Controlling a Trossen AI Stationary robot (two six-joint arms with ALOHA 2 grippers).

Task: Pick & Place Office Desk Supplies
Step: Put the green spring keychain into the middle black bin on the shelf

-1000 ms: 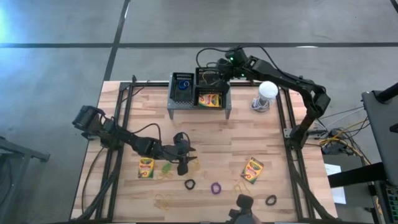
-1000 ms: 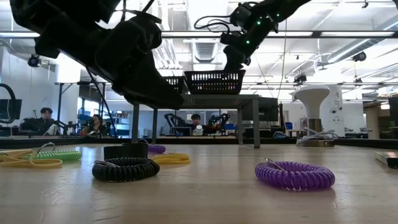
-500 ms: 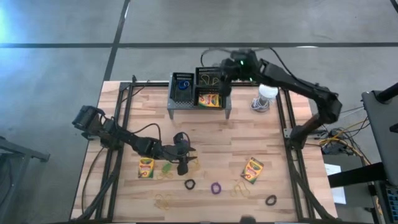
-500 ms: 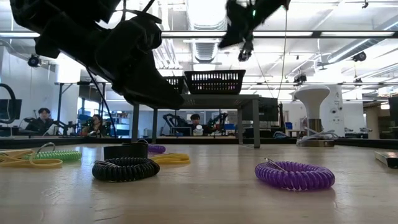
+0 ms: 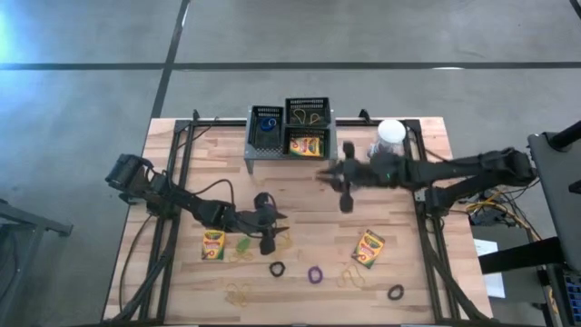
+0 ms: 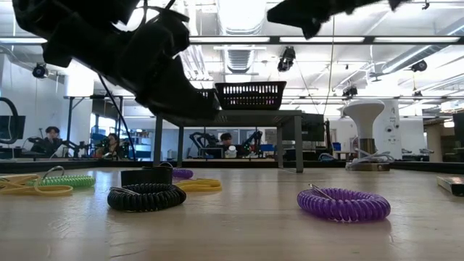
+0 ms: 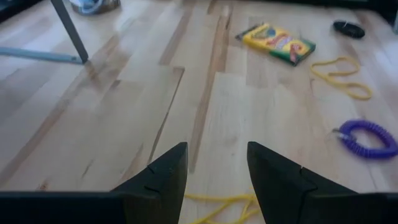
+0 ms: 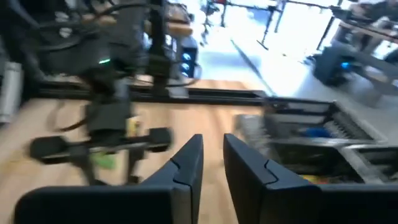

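My left gripper hangs open just above the table's near-middle, over thin yellow rubber bands. None of them touches it. My right gripper is raised over the table's centre, in front of the rack, with only a narrow gap between its fingers and nothing in it. Two crayon boxes lie flat on the table, and a third is in a rack basket. On the near table lie black, purple, green and another black loop band.
The grey mesh rack stands at the far edge, with a blue band in its left basket. The white-domed object stands to the rack's right. More tan rubber bands lie near the front edge. People sit in the room beyond.
My right gripper has left the rack's far basket. It first rose, then swung toward the table's near side, and is now over the centre. The arm is stretched out high from the right. My left arm has kept its place.
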